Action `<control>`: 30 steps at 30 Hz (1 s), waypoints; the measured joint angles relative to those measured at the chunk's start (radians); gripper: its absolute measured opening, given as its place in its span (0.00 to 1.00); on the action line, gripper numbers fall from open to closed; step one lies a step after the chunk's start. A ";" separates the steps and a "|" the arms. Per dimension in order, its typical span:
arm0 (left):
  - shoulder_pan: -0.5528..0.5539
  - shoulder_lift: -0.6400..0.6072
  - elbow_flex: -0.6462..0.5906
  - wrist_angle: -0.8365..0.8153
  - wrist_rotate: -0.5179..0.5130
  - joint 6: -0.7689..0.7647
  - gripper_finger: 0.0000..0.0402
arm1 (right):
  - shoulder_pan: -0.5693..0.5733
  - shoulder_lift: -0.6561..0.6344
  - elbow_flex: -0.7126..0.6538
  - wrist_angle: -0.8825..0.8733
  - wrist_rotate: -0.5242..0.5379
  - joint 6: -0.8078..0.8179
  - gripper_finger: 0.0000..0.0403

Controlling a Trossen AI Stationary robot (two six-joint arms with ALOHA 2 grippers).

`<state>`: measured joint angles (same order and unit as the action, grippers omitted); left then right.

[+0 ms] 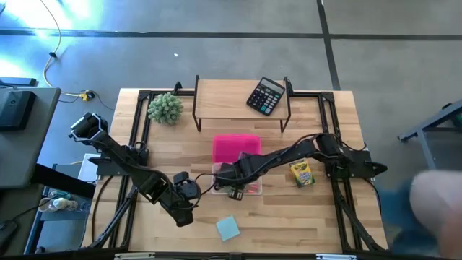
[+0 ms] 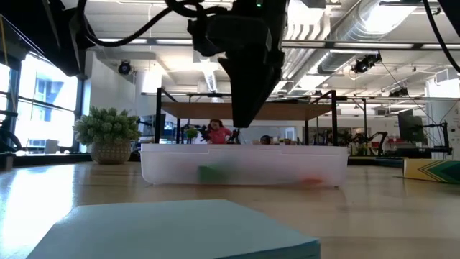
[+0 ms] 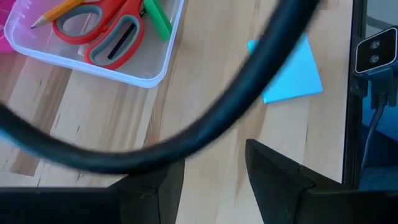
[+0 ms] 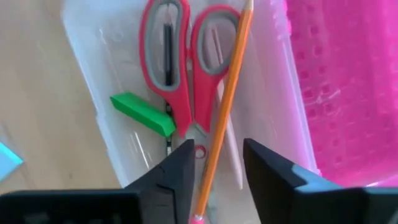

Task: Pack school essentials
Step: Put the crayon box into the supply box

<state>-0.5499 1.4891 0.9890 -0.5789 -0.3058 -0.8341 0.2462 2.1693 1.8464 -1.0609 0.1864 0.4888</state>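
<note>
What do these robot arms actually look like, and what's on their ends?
Both are dark, jointed arms with black cables looping alongside. The left end effector and the right end effector each finish in two flat, black, wedge-shaped fingers. No markings are visible on them.

From above we look straight down on the whole table (image 1: 289, 217); from its surface, level across; both wrists peer close at the clear box (image 4: 93, 81), at six o'clock of the calculator (image 1: 266, 95)
</note>
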 joint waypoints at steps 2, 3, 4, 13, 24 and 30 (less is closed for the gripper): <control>0.000 0.000 0.000 0.000 0.000 0.000 0.39 | 0.000 0.000 0.015 -0.017 0.005 -0.013 0.35; 0.000 0.000 0.000 0.000 0.000 0.000 0.39 | 0.000 0.000 0.024 -0.025 0.015 -0.022 0.36; 0.000 0.000 0.000 0.000 0.000 0.000 0.39 | 0.003 0.000 0.033 -0.033 0.030 -0.031 0.36; 0.000 0.000 0.000 0.000 0.004 0.000 0.39 | 0.053 -0.019 0.077 -0.245 0.236 -0.072 0.36; 0.001 0.000 0.000 0.001 0.007 -0.003 0.39 | 0.139 -0.199 -0.115 -0.346 0.359 0.151 0.36; 0.001 0.000 0.000 0.002 0.007 -0.003 0.39 | 0.155 -0.386 -0.340 -0.320 0.355 0.358 0.36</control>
<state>-0.5491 1.4891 0.9894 -0.5774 -0.2985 -0.8375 0.4015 1.7836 1.5061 -1.3810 0.5415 0.8472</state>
